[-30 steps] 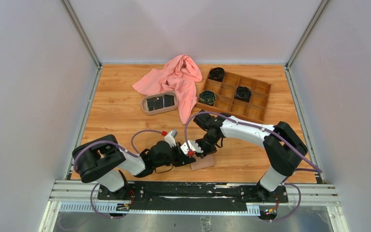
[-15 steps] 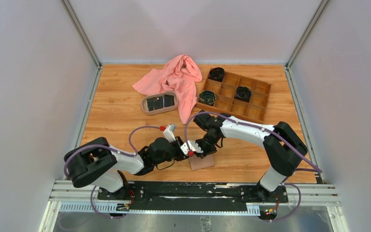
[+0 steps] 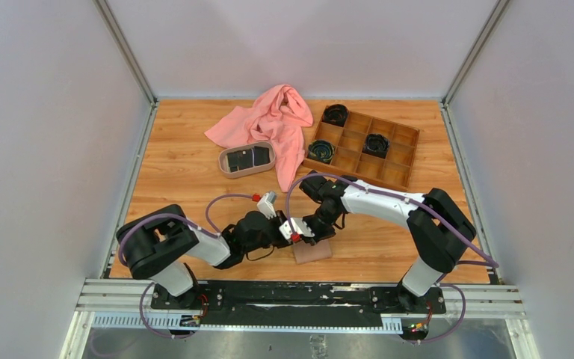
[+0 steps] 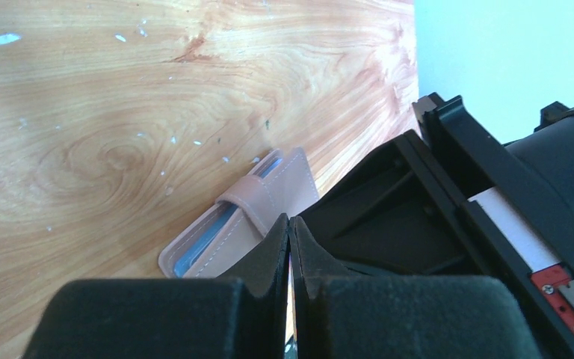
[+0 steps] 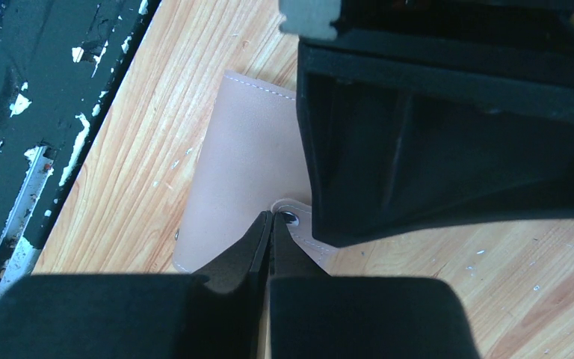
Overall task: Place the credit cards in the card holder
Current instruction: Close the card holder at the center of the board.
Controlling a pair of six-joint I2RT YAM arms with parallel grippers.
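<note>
Wooden table (image 3: 187, 172) carries everything; the card holder (image 3: 312, 253) is the reference point, lying flat near the table's front edge, about midway between the two arm bases. Both arms fold low and inward over it, left arm (image 3: 194, 250) from its left, right arm (image 3: 389, 202) from its right. Pink cloth (image 3: 269, 123) is bunched well beyond the card holder, toward the back and a little left. Wooden compartment box (image 3: 392, 161) sits well beyond it, back and right, with dark round items (image 3: 376, 144) in three cells. Oval tray (image 3: 229, 168) lies beyond and left of the card holder, touching the cloth's edge; other dark items lie inside it, well apart from the card holder. The card holder is folded, tan-pink, with a blue card inside showing along one edge and its strap across the top. Left gripper (image 4: 290, 224) hangs just beside the card holder's left side, jaws together, nothing seen between them. Right gripper (image 5: 270, 221) is directly above it, jaws together, tips at the edge of the snap tab (image 5: 299, 224); cannot tell whether the tab is pinched.
</note>
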